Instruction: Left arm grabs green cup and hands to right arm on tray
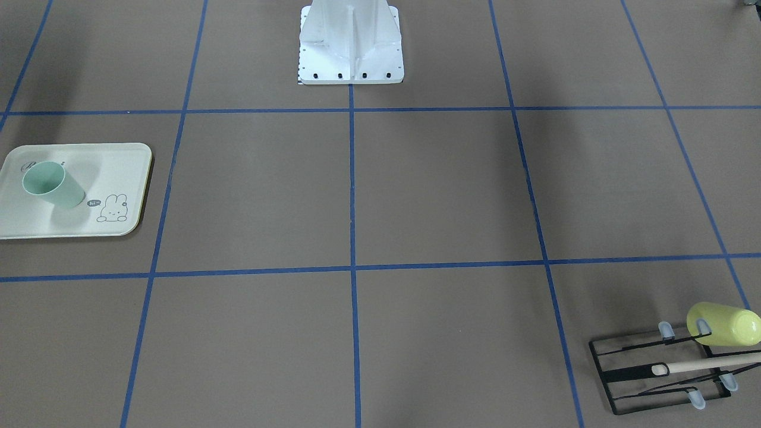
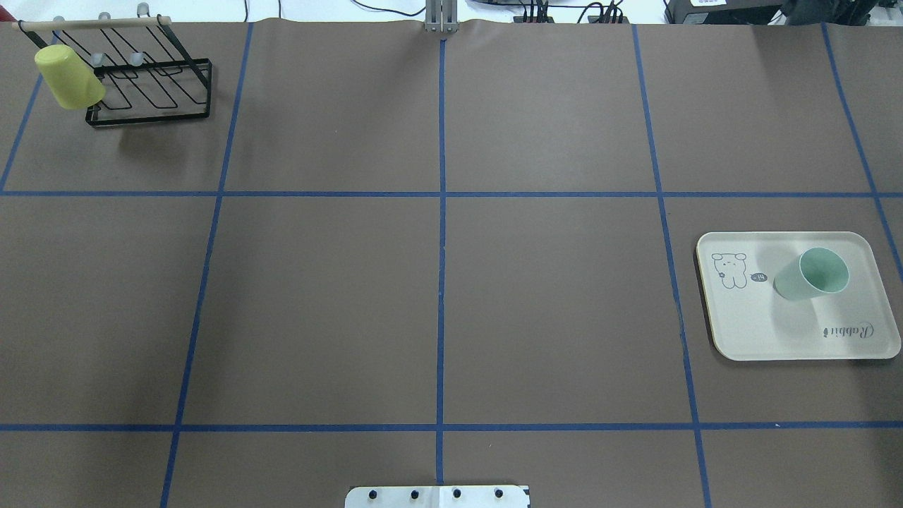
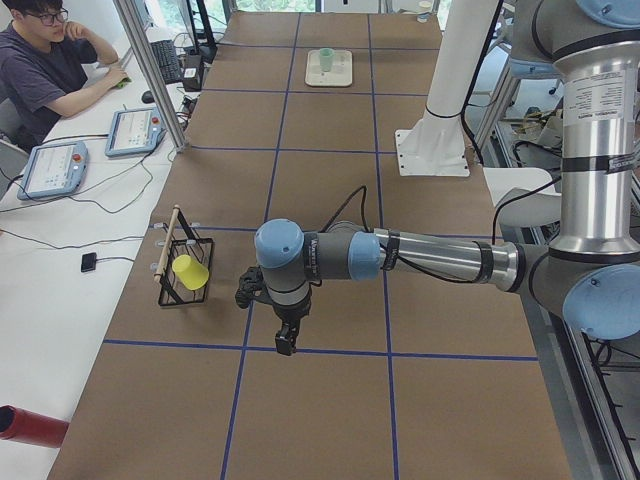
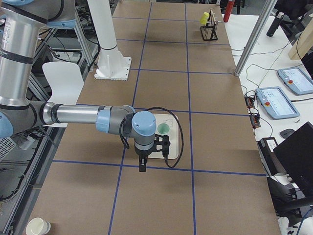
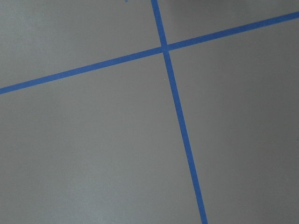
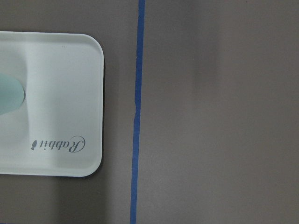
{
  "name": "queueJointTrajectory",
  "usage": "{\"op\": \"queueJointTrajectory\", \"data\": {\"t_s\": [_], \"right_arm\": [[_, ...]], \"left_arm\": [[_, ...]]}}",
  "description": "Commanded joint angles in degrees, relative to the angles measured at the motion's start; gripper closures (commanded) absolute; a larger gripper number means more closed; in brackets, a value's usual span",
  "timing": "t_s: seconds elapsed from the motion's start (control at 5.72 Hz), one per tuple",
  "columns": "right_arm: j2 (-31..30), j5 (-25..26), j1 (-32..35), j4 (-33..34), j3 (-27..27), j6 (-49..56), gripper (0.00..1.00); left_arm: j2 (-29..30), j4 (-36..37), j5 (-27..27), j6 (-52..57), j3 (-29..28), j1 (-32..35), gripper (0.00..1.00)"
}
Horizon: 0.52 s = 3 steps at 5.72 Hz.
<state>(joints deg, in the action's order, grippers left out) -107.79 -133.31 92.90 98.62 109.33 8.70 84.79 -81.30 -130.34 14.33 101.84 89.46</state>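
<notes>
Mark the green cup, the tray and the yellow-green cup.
green cup (image 2: 791, 286), overhead exterior, outer side wall.
tray (image 2: 755, 324), overhead exterior, bare floor near the rabbit drawing.
yellow-green cup (image 2: 68, 76), overhead exterior, side wall.

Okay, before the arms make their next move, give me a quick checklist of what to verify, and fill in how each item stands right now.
1. Green cup on the tray: ok, it stands upright, mouth up.
2. Tray flat on the table, on the robot's right side: ok.
3. Left claw away from the cup: ok, it hangs over bare table near the black wire rack.
4. Right claw off the cup: ok, it hangs by the tray's edge, apart from the cup.
5. Both claws open: cannot tell, since only the side views show them.
6. Yellow-green cup on the rack: ok, it hangs on a prong.
</notes>
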Motion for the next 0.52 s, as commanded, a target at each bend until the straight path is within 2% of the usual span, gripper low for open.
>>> {"op": "queueJointTrajectory", "data": {"t_s": [0.0,0.35], "right_arm": [[0.0,0.1,0.0,0.0,0.0,0.0,0.0],[0.0,0.1,0.0,0.0,-0.3,-0.1,0.0]], "left_arm": [[0.0,0.0,0.0,0.0,0.0,0.0,0.0],[0.1,0.0,0.1,0.0,0.1,0.0,0.0]]}}
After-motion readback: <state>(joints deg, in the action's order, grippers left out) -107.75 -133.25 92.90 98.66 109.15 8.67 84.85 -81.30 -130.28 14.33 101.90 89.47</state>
